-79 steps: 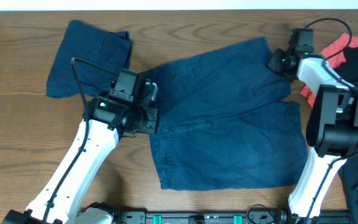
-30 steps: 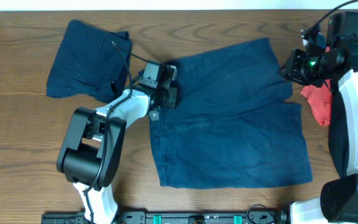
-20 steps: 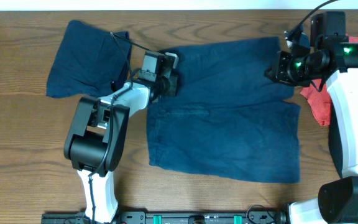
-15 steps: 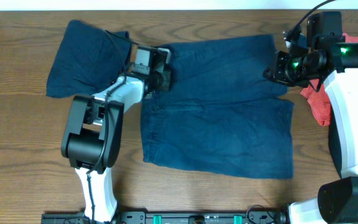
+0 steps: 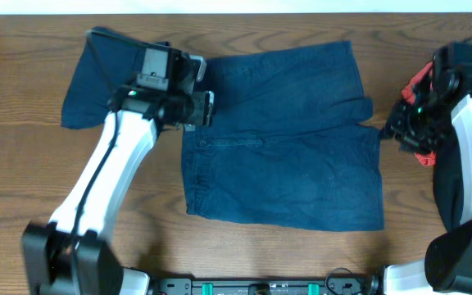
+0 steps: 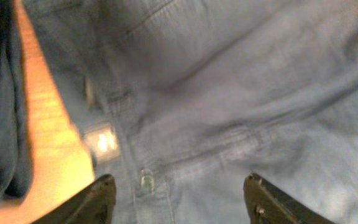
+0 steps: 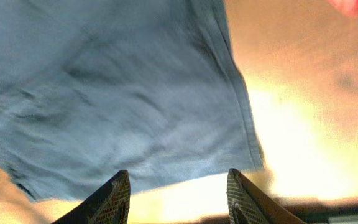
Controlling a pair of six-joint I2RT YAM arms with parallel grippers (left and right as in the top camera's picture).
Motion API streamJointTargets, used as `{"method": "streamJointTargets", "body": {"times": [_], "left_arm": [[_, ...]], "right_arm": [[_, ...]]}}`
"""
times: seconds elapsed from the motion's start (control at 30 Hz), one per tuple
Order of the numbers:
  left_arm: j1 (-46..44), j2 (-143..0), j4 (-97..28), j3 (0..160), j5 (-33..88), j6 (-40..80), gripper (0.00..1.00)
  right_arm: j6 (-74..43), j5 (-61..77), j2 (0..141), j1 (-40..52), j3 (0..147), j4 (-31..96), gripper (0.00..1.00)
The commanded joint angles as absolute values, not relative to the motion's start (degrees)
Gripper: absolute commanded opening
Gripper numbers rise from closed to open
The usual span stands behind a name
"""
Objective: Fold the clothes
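Overhead view evenly lit and sharp; both wrist views blurred, with warm overexposed glare on the table (image 7: 291, 143)

navy shorts (image 5: 285, 139): woven cloth, matt, denim-like, softly creased, stitched seams
waistband button (image 6: 145, 180): small, slightly shiny, material unclear
second navy garment (image 5: 105, 78), ten o'clock: similar matt cloth, rumpled
coral-red cloth (image 5: 424, 156), three o'clock: soft, matt
table (image 5: 23, 188): grained wood, smooth, faint sheen
left arm casing (image 5: 105, 176): white plastic, glossy
left gripper fingers (image 6: 98, 198): black, matt, plastic-looking
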State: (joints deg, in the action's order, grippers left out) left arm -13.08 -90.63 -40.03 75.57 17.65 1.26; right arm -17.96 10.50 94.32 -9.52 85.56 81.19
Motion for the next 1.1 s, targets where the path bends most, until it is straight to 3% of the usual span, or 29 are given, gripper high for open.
{"method": "streamJointTargets", "body": {"times": [0.0,0.27,0.37,0.63,0.9,1.07], "left_arm": [[-12.99,-86.13,-45.8,76.01,17.08,1.1,0.73],[-12.75,-82.94,-66.43,75.16,15.0,8.58,0.73],[-12.75,-82.98,-69.01,71.55,15.0,10.35,0.73],[-12.75,-82.98,-61.73,54.63,22.76,11.53,0.73],[-12.82,-82.98,-47.07,42.28,30.48,16.8,0.73],[-12.82,-83.09,-45.47,38.02,30.44,19.88,0.72]], "right_arm": [[-17.26,10.11,94.04,-9.89,78.46,81.69,0.47],[-17.1,11.27,94.02,-9.78,60.62,75.64,0.46],[-17.1,12.49,94.02,-9.78,55.2,72.71,0.46],[-22.63,12.45,94.02,-9.78,47.05,67.59,0.55],[-28.75,12.71,94.02,-9.8,39.66,57.25,0.54],[-28.6,12.67,94.02,-9.8,39.48,56.1,0.52]]}}
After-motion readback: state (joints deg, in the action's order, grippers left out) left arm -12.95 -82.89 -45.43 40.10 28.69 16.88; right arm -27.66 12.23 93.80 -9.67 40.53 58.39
